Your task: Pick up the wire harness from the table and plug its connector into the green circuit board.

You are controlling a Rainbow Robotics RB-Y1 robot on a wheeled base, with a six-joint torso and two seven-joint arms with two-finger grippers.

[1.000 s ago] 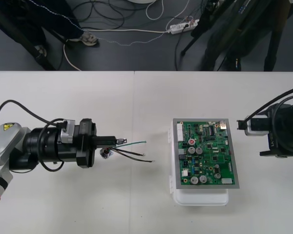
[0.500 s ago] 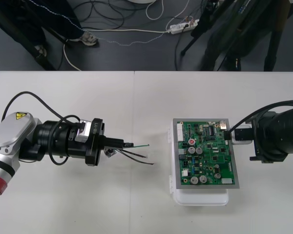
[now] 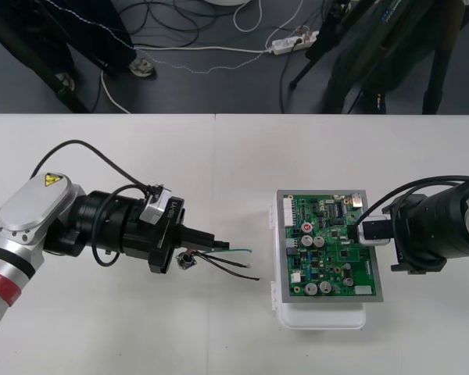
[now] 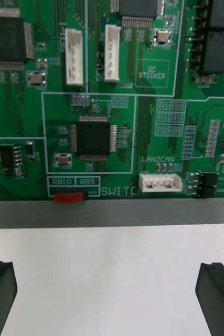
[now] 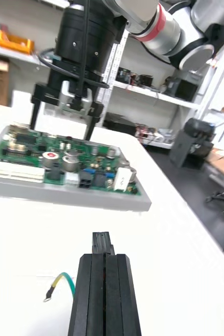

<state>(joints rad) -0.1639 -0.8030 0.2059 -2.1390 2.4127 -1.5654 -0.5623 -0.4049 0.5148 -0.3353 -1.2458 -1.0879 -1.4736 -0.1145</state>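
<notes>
Nearest, the left gripper [image 3: 210, 240] reaches in over the table [image 3: 219, 156] from the left, well short of the board [image 3: 328, 250]. Seen from the left wrist, its fingers [image 5: 104, 294] are pressed together with no gap, clenched on the harness [image 3: 230, 259]. Just which part they pinch is hard to make out. A narrow black piece sticks out at the fingertips and may be the plug, but I cannot tell. The green wire [image 3: 234, 250] and darker wires fan out from under the fingertips toward the board, and their free ends stop well apart from it. The socket [image 3: 186, 260] sits just under the gripper body, partly tucked against it. Whether the wires touch the table cannot be told.

Farther on, the board lies flat on its white base [image 3: 320, 319], whose near lip shows past the board. No wire reaches it.

Beyond that, the right gripper [image 5: 62, 128] stands just beside the board's right edge, pointing down. From the front its fingers are hidden under the arm and its camera. The right wrist view shows the fingers [image 4: 0, 294] wide apart, cut off at the frame corners, released and holding nothing. Only part of the board shows there.

Past the far table edge, cables [image 3: 195, 47] lie on dark floor.
</notes>
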